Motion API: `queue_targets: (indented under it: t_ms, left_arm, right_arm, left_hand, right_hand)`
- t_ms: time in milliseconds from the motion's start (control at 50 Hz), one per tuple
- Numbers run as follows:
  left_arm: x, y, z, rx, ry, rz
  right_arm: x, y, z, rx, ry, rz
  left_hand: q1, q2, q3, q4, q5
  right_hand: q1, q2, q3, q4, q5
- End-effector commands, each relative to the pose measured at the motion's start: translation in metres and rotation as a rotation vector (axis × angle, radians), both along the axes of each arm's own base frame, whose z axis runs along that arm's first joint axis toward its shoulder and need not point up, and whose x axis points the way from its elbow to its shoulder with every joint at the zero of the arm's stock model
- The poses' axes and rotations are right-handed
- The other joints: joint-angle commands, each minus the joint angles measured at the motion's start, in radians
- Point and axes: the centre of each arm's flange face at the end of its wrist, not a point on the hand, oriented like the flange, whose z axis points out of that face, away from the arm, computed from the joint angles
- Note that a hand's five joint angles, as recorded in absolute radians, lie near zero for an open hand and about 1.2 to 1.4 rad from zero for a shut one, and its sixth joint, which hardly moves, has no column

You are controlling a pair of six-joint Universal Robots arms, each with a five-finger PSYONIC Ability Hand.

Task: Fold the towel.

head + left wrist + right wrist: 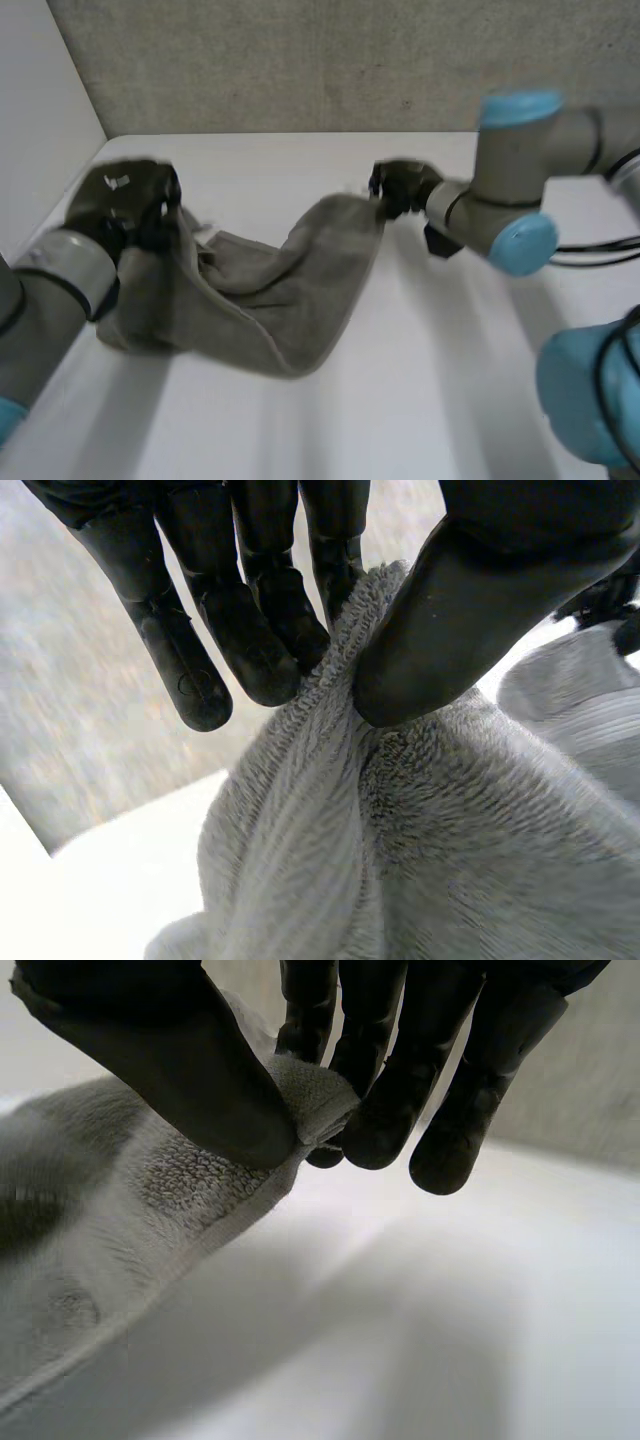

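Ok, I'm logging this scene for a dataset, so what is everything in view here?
towel: one, grey, strung between both robot hands, its middle sagging toward the table.
table: one, white, under the towel.
wall: one, grey, behind the table.
left arm, right arm: two, grey with light-blue caps, one at each side.
left robot hand: one, black, pinching one end of the towel.
right robot hand: one, black, pinching a hemmed corner of the towel.

No readable text or label on the towel (300,290)
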Motion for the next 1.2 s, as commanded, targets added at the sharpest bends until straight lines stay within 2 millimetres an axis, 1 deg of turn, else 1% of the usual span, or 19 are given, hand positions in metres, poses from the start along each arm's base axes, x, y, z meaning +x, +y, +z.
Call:
queue_targets:
  t_ms: [20, 40, 80, 200, 300, 420, 520, 680, 740, 820, 920, 960, 980, 1000, 1020, 1060, 1080, 1140, 1200]
  left_arm:
    - [0.003, -0.008, 0.09, -0.243, 0.145, 0.022]
    - [0.007, -0.005, 0.11, -0.285, 0.182, 0.026]
    - [0.01, -0.002, 0.128, -0.319, 0.218, 0.028]
    - [0.031, 0.014, 0.177, -0.415, 0.33, 0.057]
    - [0.048, 0.012, 0.182, -0.423, 0.365, 0.11]
    - [0.068, -0.009, 0.152, -0.328, 0.368, 0.198]
    - [0.071, -0.023, 0.123, -0.238, 0.345, 0.225]
    - [0.06, -0.072, 0.055, -0.027, 0.299, 0.229]
    - [0.049, -0.094, 0.042, 0.0, 0.299, 0.212]
    - [0.034, -0.116, 0.034, 0.0, 0.3, 0.186]
    - [0.015, -0.145, 0.06, -0.114, 0.336, 0.138]
    - [0.011, -0.157, 0.094, -0.228, 0.391, 0.119]
    - [0.011, -0.157, 0.094, -0.229, 0.391, 0.119]
    - [0.011, -0.158, 0.116, -0.294, 0.438, 0.111]
    - [0.012, -0.157, 0.139, -0.357, 0.49, 0.102]
    - [0.014, -0.154, 0.16, -0.412, 0.546, 0.09]
    - [0.016, -0.15, 0.178, -0.458, 0.597, 0.072]
    - [0.017, -0.147, 0.191, -0.492, 0.638, 0.051]
    - [0.021, -0.142, 0.208, -0.528, 0.665, 0.022]
  right_arm:
    - [-0.049, 0.013, 0.157, -0.282, -0.122, -0.091]
    - [-0.049, 0.013, 0.157, -0.283, -0.122, -0.092]
    - [-0.072, 0.029, 0.201, -0.353, -0.143, -0.127]
    - [-0.102, 0.054, 0.242, -0.393, -0.137, -0.157]
    - [-0.133, 0.066, 0.264, -0.431, -0.098, -0.141]
    - [-0.147, 0.073, 0.266, -0.413, -0.082, -0.136]
    - [-0.15, 0.067, 0.248, -0.341, -0.056, -0.145]
    - [-0.141, 0.023, 0.162, -0.116, 0.061, -0.163]
    - [-0.138, 0.012, 0.148, -0.106, 0.074, -0.191]
    - [-0.104, -0.009, 0.123, -0.174, 0.063, -0.188]
    - [-0.084, -0.028, 0.131, -0.277, -0.074, -0.192]
    - [-0.083, -0.033, 0.146, -0.331, -0.148, -0.202]
    - [-0.082, -0.034, 0.165, -0.384, -0.233, -0.205]
    - [-0.082, -0.032, 0.187, -0.438, -0.319, -0.2]
    - [-0.082, -0.032, 0.187, -0.439, -0.32, -0.2]
    - [-0.087, -0.023, 0.227, -0.528, -0.477, -0.18]
    - [-0.087, -0.023, 0.227, -0.528, -0.478, -0.18]
    - [-0.092, -0.015, 0.255, -0.59, -0.569, -0.155]
    - [-0.095, -0.011, 0.259, -0.591, -0.559, -0.139]
  left_hand:
    - [0.141, 0.059, 0.066, 0.038, 0.113]
    - [0.141, 0.059, 0.066, 0.038, 0.113]
    - [0.141, 0.059, 0.066, 0.038, 0.113]
    - [0.141, 0.059, 0.066, 0.038, 0.113]
    - [0.141, 0.059, 0.066, 0.038, 0.113]
    - [0.141, 0.059, 0.066, 0.038, 0.113]
    - [0.141, 0.059, 0.066, 0.038, 0.113]
    - [0.141, 0.059, 0.066, 0.038, 0.113]
    - [0.141, 0.059, 0.066, 0.038, 0.113]
    - [0.141, 0.059, 0.066, 0.038, 0.113]
    - [0.141, 0.059, 0.066, 0.038, 0.113]
    - [0.141, 0.059, 0.066, 0.038, 0.113]
    - [0.141, 0.059, 0.066, 0.038, 0.113]
    - [0.141, 0.059, 0.066, 0.038, 0.113]
    - [0.141, 0.059, 0.066, 0.038, 0.113]
    - [0.141, 0.059, 0.066, 0.038, 0.113]
    - [0.141, 0.059, 0.066, 0.038, 0.113]
    - [0.141, 0.059, 0.066, 0.038, 0.113]
    - [0.141, 0.059, 0.066, 0.038, 0.113]
  right_hand:
    - [0.076, 0.088, 0.057, 0.06, 0.08]
    - [0.076, 0.088, 0.057, 0.06, 0.08]
    - [0.076, 0.088, 0.057, 0.06, 0.08]
    - [0.076, 0.088, 0.057, 0.06, 0.08]
    - [0.076, 0.088, 0.057, 0.06, 0.08]
    - [0.076, 0.088, 0.057, 0.06, 0.08]
    - [0.076, 0.088, 0.057, 0.06, 0.08]
    - [0.076, 0.088, 0.057, 0.06, 0.08]
    - [0.076, 0.088, 0.057, 0.06, 0.08]
    - [0.076, 0.088, 0.057, 0.06, 0.08]
    - [0.076, 0.088, 0.057, 0.06, 0.08]
    - [0.076, 0.088, 0.057, 0.06, 0.08]
    - [0.076, 0.088, 0.057, 0.06, 0.08]
    - [0.076, 0.088, 0.057, 0.06, 0.08]
    - [0.076, 0.088, 0.057, 0.06, 0.08]
    - [0.076, 0.088, 0.057, 0.06, 0.08]
    - [0.076, 0.088, 0.057, 0.06, 0.08]
    - [0.076, 0.088, 0.057, 0.06, 0.08]
    - [0.076, 0.088, 0.057, 0.06, 0.08]
